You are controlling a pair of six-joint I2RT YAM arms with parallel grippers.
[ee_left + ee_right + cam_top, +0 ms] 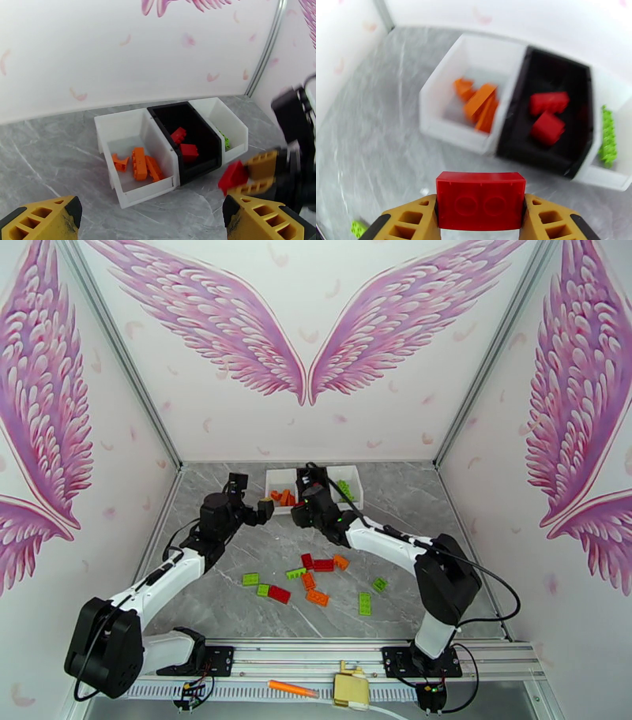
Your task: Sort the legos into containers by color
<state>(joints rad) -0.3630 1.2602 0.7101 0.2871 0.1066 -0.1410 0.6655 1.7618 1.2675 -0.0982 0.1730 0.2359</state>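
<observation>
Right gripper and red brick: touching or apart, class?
Touching. The right wrist view shows the red brick clamped between the jaws of the right gripper, no gap either side.

Both arms: white tubes w/ fat black round joints. Left arm (158,579) base sits at 7 o'clock in the top view, right arm (387,544) base at 5. A thin black cable (498,582) loops off the right one, w/ a tiny green light (430,688) by its base. Left gripper (150,209) & right gripper (480,209): yellow-orange fingers (43,219) w/ cut-out holes, black edges.
</observation>
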